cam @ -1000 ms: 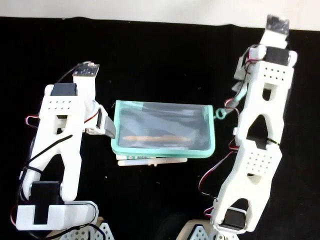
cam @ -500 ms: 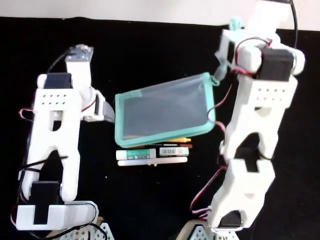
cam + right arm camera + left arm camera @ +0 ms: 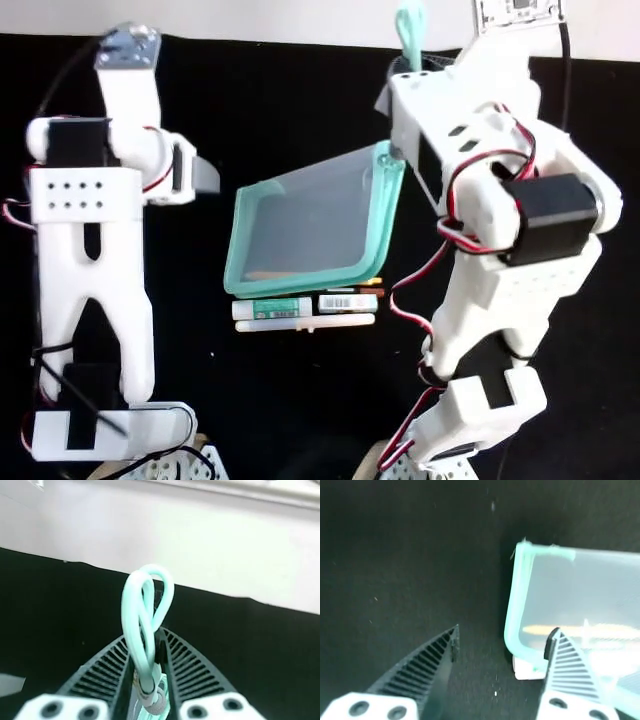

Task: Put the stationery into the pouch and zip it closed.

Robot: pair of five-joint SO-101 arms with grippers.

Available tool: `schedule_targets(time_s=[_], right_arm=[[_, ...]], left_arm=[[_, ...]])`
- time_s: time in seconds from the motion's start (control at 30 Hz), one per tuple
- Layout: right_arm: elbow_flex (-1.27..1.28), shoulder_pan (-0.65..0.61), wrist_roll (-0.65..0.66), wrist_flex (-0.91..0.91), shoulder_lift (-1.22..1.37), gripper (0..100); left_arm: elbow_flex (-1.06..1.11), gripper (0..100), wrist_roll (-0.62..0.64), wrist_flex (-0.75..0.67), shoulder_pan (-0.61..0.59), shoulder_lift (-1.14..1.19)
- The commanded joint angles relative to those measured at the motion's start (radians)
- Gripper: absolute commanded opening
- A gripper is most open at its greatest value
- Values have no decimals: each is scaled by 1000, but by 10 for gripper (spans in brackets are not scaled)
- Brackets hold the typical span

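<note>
A clear pouch with mint trim [image 3: 310, 220] hangs tilted, its zipper corner raised and its lower edge near the table. My right gripper [image 3: 405, 68] [image 3: 147, 647] is shut on the pouch's mint zipper loop [image 3: 145, 610] [image 3: 408, 28] at the back. Several pens and markers [image 3: 303, 306] lie side by side on the black table just in front of the pouch. An orange pencil [image 3: 540, 630] shows through the pouch's wall; whether it lies inside or beneath, I cannot tell. My left gripper [image 3: 197, 170] [image 3: 502, 640] stands open beside the pouch's [image 3: 570, 600] left edge, a little apart from it.
The black table cloth [image 3: 300, 400] ends at a white wall strip [image 3: 300, 20] along the back. The two white arm bases stand at the front left [image 3: 100, 430] and front right [image 3: 470, 420].
My right gripper has lifted the zipper loop up and toward the back, tilting the pouch and uncovering the pens beneath. My left arm has risen and drawn back from the pouch's left edge.
</note>
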Motion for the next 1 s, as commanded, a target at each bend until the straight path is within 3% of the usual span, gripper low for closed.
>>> schedule_targets(time_s=[0.0,0.53,0.73,0.97], right_arm=[[-33,-38,14,-1,-42,5],[-35,-286,60,-173,-44,5],[-35,-421,184,-194,-44,5],[-35,-504,279,-228,-42,5]], left_arm=[[-96,288,9,11,-4,-13],[-282,288,9,2,-35,-10],[-375,288,11,0,-104,-4],[-437,288,11,-8,-101,-2]])
